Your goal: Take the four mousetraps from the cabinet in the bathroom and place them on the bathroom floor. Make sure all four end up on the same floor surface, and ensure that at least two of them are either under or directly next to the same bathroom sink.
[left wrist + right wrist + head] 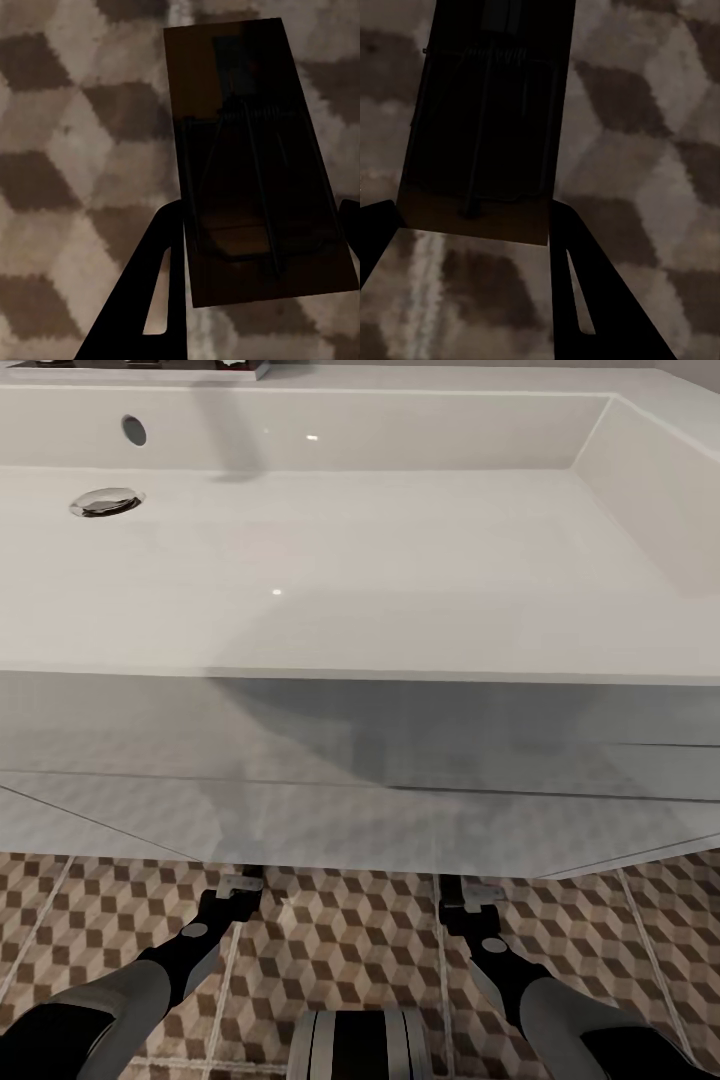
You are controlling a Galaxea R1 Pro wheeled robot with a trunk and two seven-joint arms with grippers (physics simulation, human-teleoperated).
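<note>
In the left wrist view a dark-brown mousetrap [247,112] with thin metal wires sits between the black fingers of my left gripper [262,214], which is shut on its long edges just above the cube-patterned bathroom floor [67,150]. A second mousetrap [495,112] is held the same way in my right gripper [472,214], low over the floor [645,150]. From the head view both arms reach down under the front of the white vanity [350,800] below the bathroom sink [400,650]. The left gripper [240,882] and right gripper [462,890] are partly hidden by the vanity's lower edge.
The sink's chrome drain [105,502] and overflow hole [134,429] lie at the far left of the basin. The vanity overhangs the patterned floor [340,950] close above both wrists. My own base [360,1045] shows at the bottom, between the arms.
</note>
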